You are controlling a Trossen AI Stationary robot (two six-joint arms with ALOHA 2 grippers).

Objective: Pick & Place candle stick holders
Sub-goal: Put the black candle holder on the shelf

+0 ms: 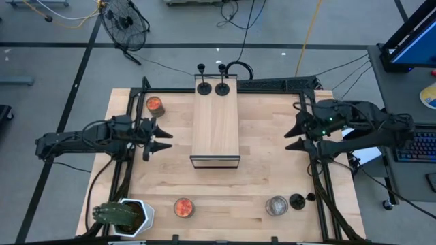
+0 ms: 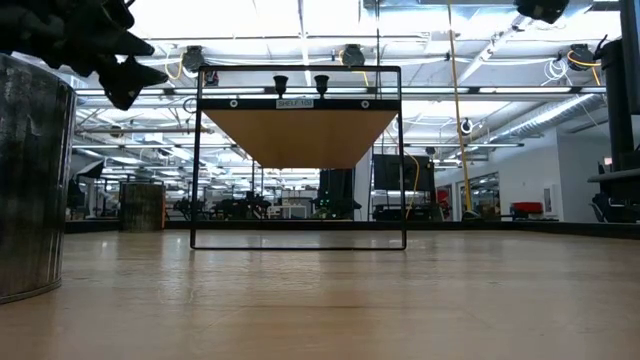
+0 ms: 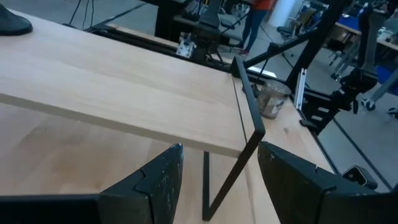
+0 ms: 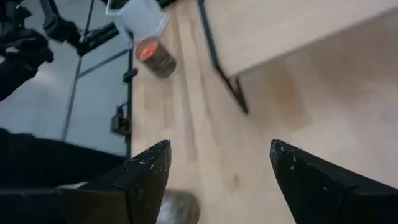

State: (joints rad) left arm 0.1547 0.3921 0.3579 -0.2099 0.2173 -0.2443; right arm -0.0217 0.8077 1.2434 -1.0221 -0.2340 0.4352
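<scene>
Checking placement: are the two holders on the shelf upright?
Upright: both candle stick holders sit on their disc bases on the shelf, stems up.

Left wrist view: a wooden shelf on a black frame, seen past parted fingers.

The left gripper has its two dark fingers spread apart at 6 o'clock. Ahead, the wooden shelf top rests on a thin black frame above the pale worktop. A candle stick holder stands on the shelf at 10 o'clock. A glass jar sits on the worktop beyond the frame's corner at 2 o'clock.
</scene>
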